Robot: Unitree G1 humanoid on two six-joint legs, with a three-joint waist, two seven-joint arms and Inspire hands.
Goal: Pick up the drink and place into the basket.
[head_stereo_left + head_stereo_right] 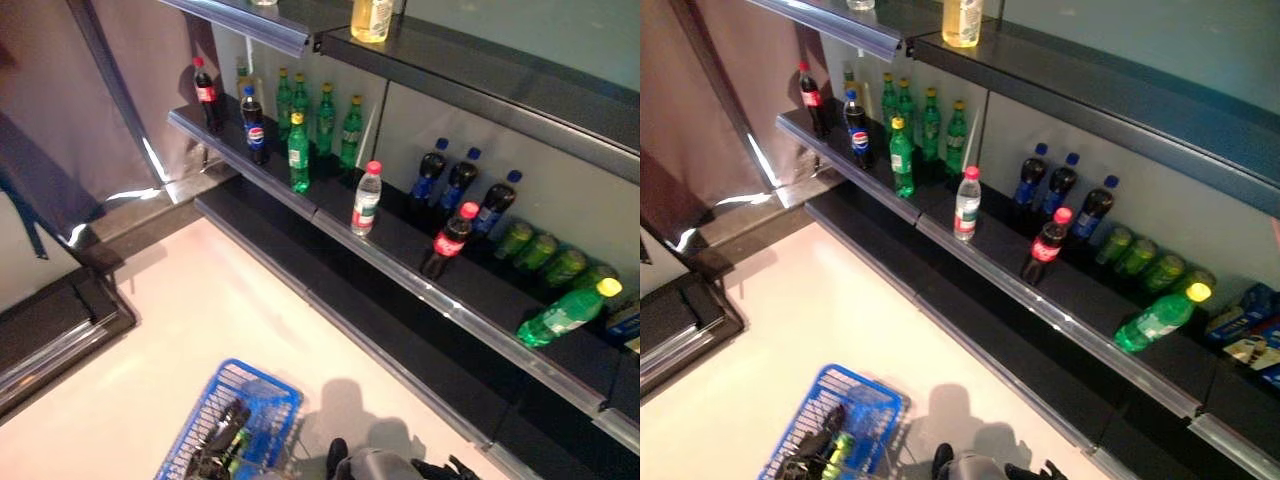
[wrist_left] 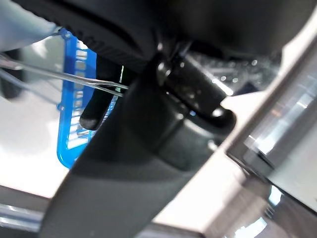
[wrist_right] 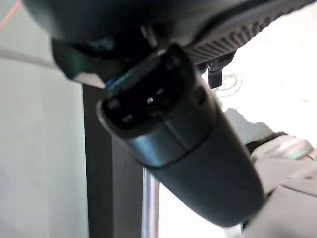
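Drinks stand on the dark middle shelf (image 1: 400, 275): a clear water bottle (image 1: 367, 198) with a red cap, a cola bottle (image 1: 450, 240) with a red cap, a green bottle (image 1: 298, 152) at the front edge, and a green bottle (image 1: 565, 315) lying on its side. The blue basket (image 1: 255, 390) hangs low at the left, above the pale floor. My left hand (image 1: 225, 428) is shut on its thin wire handles (image 2: 74, 79). Something green (image 1: 840, 447) lies in the basket. My right hand (image 1: 445, 468) is low at the lower edge, far below the shelf.
Dark bottles with blue caps (image 1: 455, 185) and green cans (image 1: 540, 250) stand at the back of the shelf. More green bottles (image 1: 325, 115) and cola bottles (image 1: 254, 125) stand farther left. An upper shelf (image 1: 480, 60) holds a yellow drink (image 1: 371, 18). A lower shelf edge (image 1: 400, 370) juts out.
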